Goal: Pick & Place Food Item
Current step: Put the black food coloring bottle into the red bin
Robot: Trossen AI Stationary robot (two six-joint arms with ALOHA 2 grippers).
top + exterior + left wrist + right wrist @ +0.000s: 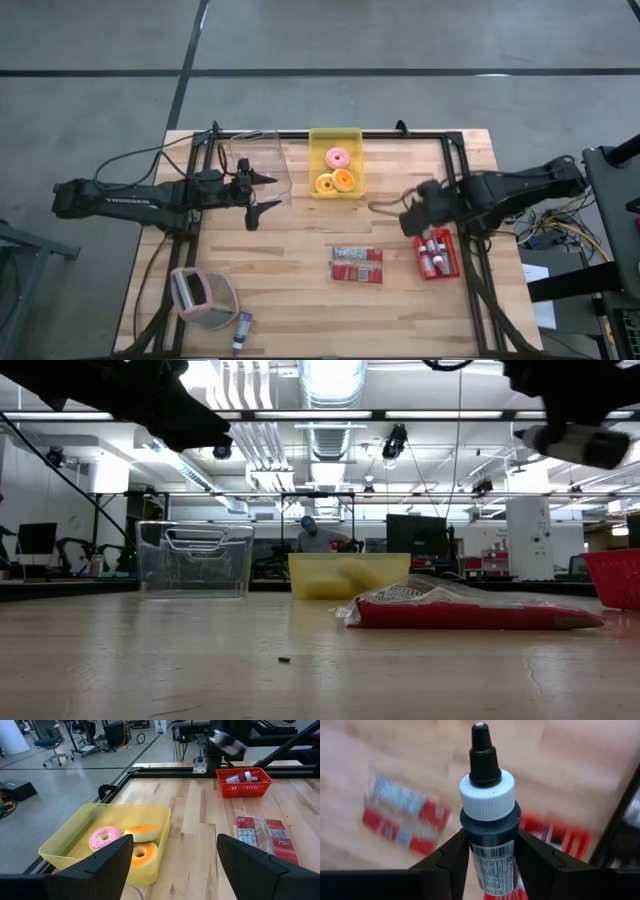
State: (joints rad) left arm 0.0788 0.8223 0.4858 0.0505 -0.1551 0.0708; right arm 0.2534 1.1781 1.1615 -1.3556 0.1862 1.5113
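My right gripper (418, 215) hangs above the table's right part, next to the red basket (438, 253), and is shut on a small dark bottle (487, 820) with a white collar and a black nozzle cap. The low view shows the same bottle (575, 445) high above the tabletop. My left gripper (262, 192) stands open at the left, beside a clear tub (258, 165), with nothing between its fingers (110, 860). A yellow bin (336, 140) at the far middle holds a pink donut (104, 837) and two orange ones. My right gripper pinches the bottle's dark labelled body (487, 852), just below the white collar, between its two fingers, one on each side. The fingers come from above, pointing steeply down. The bottle is lifted clear of the table, and its capped end (482, 755) sticks out beyond the fingers.
A red and white packet (357, 266) lies flat on the table's middle. The red basket holds more small bottles. A pink and white object (205, 297) and a tube (242, 330) lie at the near left corner. Bare wood lies between the packet and the yellow bin.
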